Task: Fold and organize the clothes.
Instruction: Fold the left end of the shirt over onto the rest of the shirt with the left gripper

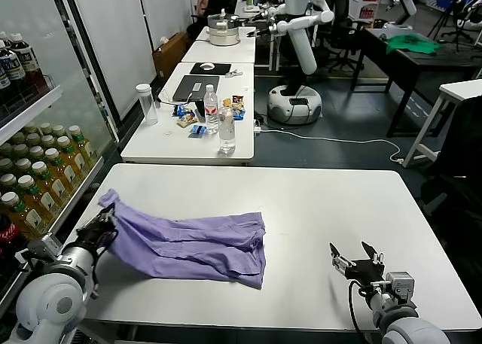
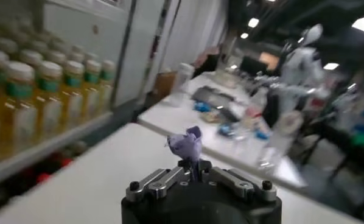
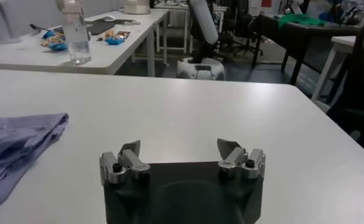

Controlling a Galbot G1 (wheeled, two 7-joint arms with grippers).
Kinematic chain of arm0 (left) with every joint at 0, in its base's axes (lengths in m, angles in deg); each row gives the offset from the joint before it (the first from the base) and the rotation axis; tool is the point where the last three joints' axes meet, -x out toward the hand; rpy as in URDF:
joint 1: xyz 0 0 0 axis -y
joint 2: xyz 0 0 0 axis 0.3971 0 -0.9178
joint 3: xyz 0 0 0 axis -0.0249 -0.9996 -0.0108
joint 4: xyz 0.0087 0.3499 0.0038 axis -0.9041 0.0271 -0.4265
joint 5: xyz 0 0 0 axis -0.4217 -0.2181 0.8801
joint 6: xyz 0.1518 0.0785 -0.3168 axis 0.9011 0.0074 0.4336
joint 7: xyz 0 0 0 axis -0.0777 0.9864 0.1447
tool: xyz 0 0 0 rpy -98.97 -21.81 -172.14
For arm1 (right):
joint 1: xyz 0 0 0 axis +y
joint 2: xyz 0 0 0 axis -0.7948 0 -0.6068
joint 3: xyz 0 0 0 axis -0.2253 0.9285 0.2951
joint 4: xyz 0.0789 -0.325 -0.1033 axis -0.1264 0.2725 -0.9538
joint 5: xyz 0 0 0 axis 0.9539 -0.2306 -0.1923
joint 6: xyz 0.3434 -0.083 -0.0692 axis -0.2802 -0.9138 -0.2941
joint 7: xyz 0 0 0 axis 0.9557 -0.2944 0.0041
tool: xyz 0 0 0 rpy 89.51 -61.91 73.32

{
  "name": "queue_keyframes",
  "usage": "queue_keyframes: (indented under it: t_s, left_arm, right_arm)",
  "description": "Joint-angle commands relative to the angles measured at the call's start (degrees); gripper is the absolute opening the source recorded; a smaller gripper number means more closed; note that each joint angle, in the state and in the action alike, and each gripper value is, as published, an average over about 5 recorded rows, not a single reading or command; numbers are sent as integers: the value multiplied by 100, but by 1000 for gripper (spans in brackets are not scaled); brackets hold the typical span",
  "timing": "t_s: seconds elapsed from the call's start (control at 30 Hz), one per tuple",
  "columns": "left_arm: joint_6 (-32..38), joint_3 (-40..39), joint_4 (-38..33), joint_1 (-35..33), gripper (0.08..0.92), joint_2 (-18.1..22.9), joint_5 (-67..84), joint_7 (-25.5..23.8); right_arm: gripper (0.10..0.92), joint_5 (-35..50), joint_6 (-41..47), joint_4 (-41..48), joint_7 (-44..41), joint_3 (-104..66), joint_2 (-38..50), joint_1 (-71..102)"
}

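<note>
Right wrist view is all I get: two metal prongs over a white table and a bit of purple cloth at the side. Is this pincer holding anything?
Observer: No. The right pincer is open, over bare table, apart from the shirt.
Operator: So who has the cloth?
Observer: The left pincer is shut on a tuft of the purple T-shirt.
Operator: Which part?
Observer: Its left end, near the table edge beside the drinks fridge.
Operator: Is it folded?
Observer: It lies rumpled in a long band.

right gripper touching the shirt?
Apart. The head view shows bare table between the open right gripper and the T-shirt; the right wrist view agrees.
</note>
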Motion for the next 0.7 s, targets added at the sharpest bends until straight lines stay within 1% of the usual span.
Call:
queue_keyframes:
  t_s: [0.03, 0.2, 0.33, 0.53, 0.7]
  left_arm:
    - [107, -807, -997, 117, 130, 915, 1969, -9]
    - [218, -1589, -542, 506, 130, 1363, 1683, 26]
    - [245, -2056, -134, 741, 130, 1590, 1380, 114]
    - [222, -2605, 563, 1037, 130, 1798, 821, 160]
    - [183, -2878, 849, 1265, 130, 1866, 604, 157]
  right_arm:
    - [823, -27, -10, -11, -3, -19, -11, 57]
    - [823, -57, -18, -17, -7, -33, -29, 89]
    - [823, -59, -18, -4, -7, -37, -38, 76]
    - [823, -55, -21, 50, -9, -31, -43, 24]
    - [823, -45, -18, 113, -8, -17, -33, -51]
